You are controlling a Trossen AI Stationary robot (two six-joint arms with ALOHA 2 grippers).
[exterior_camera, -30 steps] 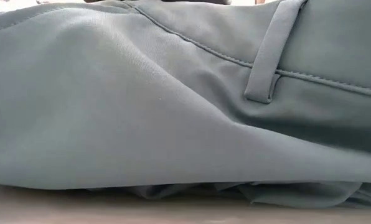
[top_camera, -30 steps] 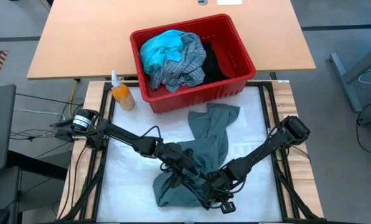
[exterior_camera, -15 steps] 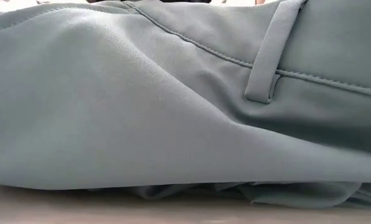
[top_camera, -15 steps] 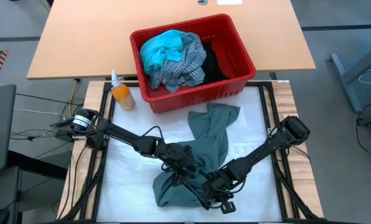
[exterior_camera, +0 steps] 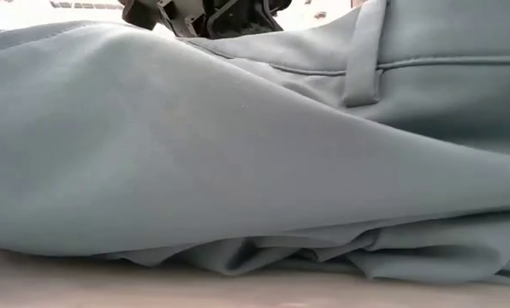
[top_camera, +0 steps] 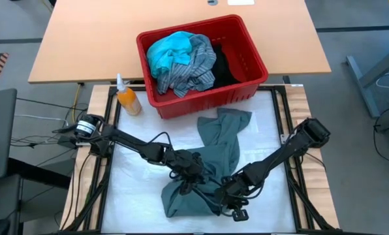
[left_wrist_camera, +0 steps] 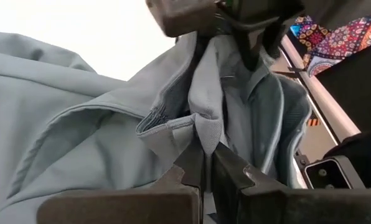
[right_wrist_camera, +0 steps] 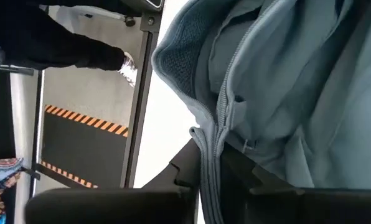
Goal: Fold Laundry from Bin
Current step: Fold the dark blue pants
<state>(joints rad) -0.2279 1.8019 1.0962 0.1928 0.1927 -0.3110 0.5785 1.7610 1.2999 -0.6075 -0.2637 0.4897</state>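
White table mat [top_camera: 136, 196] bears grey-green garment [top_camera: 224, 140], pinched by both grippers.

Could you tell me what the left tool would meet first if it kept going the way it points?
Probably the right arm's tool: the left tool, shut on the grey-green garment, faces it; depth is unclear.

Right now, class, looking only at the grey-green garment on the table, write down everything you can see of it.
The grey-green garment looks like soft woven trousers, with a belt loop, stitched seams and a zip fly. It lies crumpled on the white table mat in front of the red bin, one leg stretched toward the bin, the waist bunched nearer the arms. The left gripper is shut on a fold, and the right gripper pinches the fly edge.
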